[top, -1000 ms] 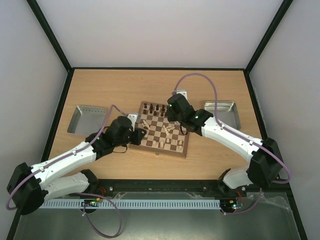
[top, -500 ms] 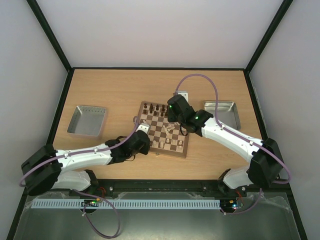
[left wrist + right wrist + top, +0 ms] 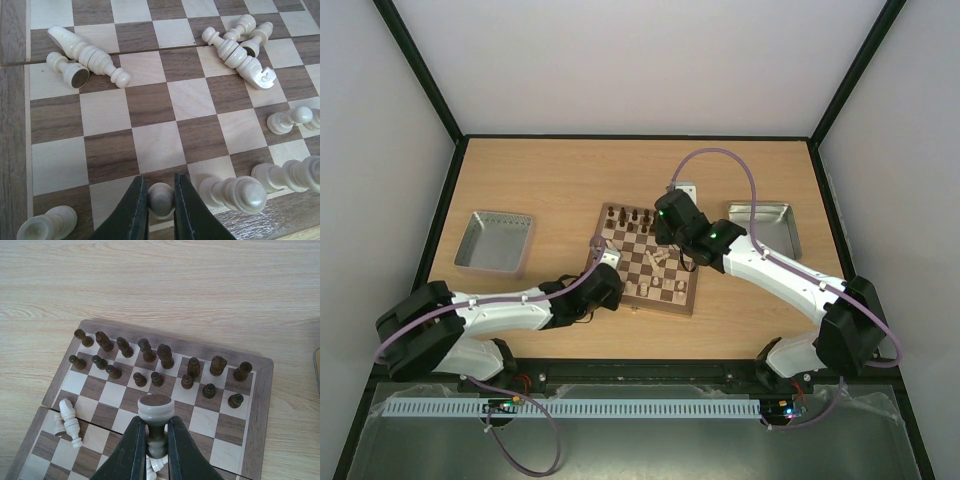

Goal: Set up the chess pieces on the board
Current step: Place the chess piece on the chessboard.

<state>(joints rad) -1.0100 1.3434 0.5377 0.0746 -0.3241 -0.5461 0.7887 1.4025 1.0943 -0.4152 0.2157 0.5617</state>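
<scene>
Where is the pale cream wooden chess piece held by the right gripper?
In the right wrist view, bottom centre, the pale cream piece is clamped in the right gripper above the checkered wooden board, just short of the standing dark brown chessmen.

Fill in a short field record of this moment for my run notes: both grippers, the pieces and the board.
left gripper: shut on a cream pawn at the near edge of the chessboard
right gripper: shut on a cream piece, round base toward the wrist camera, type unclear
dark brown pieces: upright in two rows on the board's far side
loose cream pieces: several lying on their sides on the squares
setup: dark side placed, cream side not yet
</scene>
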